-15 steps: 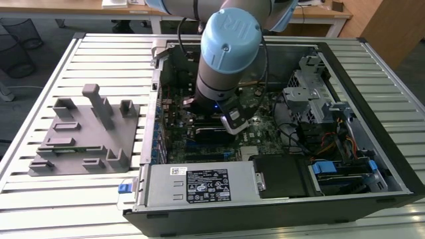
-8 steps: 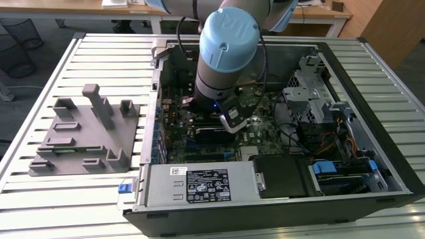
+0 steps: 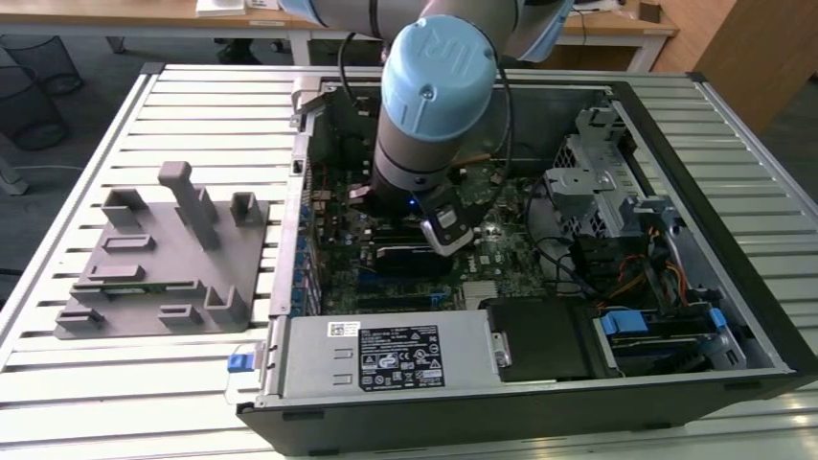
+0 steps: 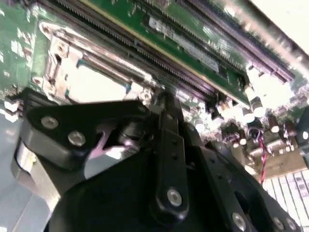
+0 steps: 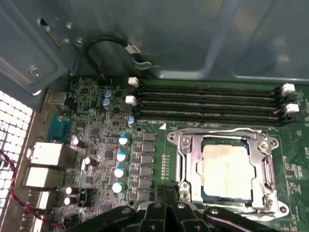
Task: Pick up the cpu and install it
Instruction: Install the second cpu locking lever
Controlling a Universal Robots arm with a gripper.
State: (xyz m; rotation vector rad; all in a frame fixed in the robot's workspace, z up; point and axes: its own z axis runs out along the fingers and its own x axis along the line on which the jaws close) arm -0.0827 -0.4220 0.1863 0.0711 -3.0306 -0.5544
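CPU [image 5: 227, 171] is sitting inside its metal socket frame [image 5: 186, 159] in the first wrist view, just beyond the gripper [image 5: 166, 212], whose fingers are lying together, holding nothing. In the second wrist view, it [image 4: 96, 87] is showing past the linkage. In the exterior view, the arm [image 3: 428, 105] is reaching down into the computer case [image 3: 665, 192].

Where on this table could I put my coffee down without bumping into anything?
The slatted table is bare along the near edge, in front of the grey fixture block and beside the computer case. Another bare strip runs behind the block toward the far edge. Inside the case it is crowded: the arm hangs over the board, with the gripper close by the cpu in its socket.
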